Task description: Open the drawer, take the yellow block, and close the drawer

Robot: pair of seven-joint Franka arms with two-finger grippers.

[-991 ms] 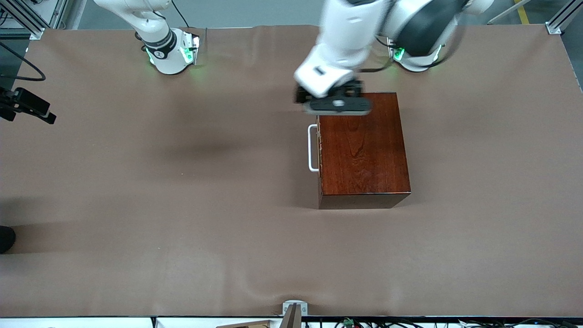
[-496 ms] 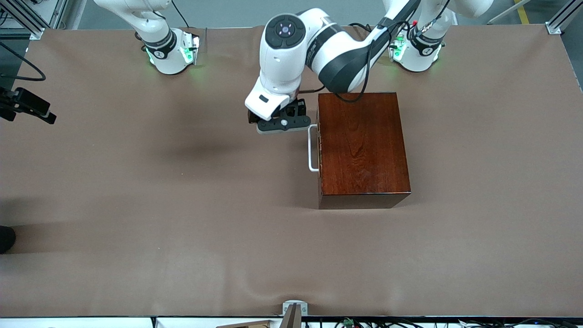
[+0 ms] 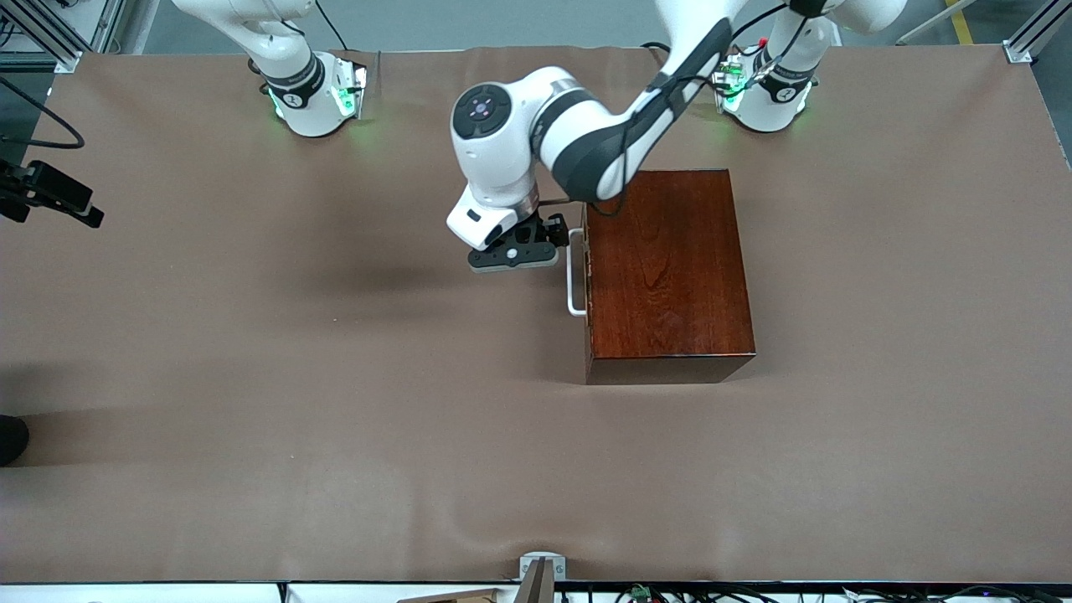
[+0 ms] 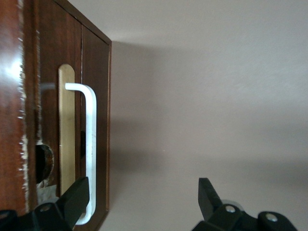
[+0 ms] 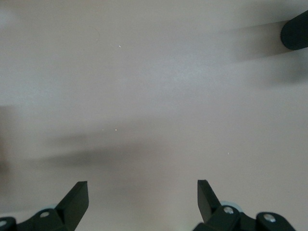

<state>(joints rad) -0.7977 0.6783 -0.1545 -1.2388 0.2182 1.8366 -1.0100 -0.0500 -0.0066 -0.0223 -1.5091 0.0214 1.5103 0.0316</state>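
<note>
Front view shows the dark reddish-brown wooden box [image 3: 667, 272] standing on the brown table [image 3: 251, 377] toward the left arm's end, its drawer [image 3: 588, 268] closed flush, with the white handle [image 3: 574, 272] on the face turned toward the right arm's end. The left gripper [image 3: 512, 251] hangs well above the table just beside that handle, in front of the drawer, not touching it. In the left wrist view its fingers [image 4: 77, 199] are spread wide; one fingertip sits close by the handle [image 4: 89, 144], the other over bare table. The yellow block cannot be seen in any view. The right arm waits at its base; the right gripper [image 5: 142, 199] shows in the right wrist view with fingers spread over bare table, holding nothing.
</note>
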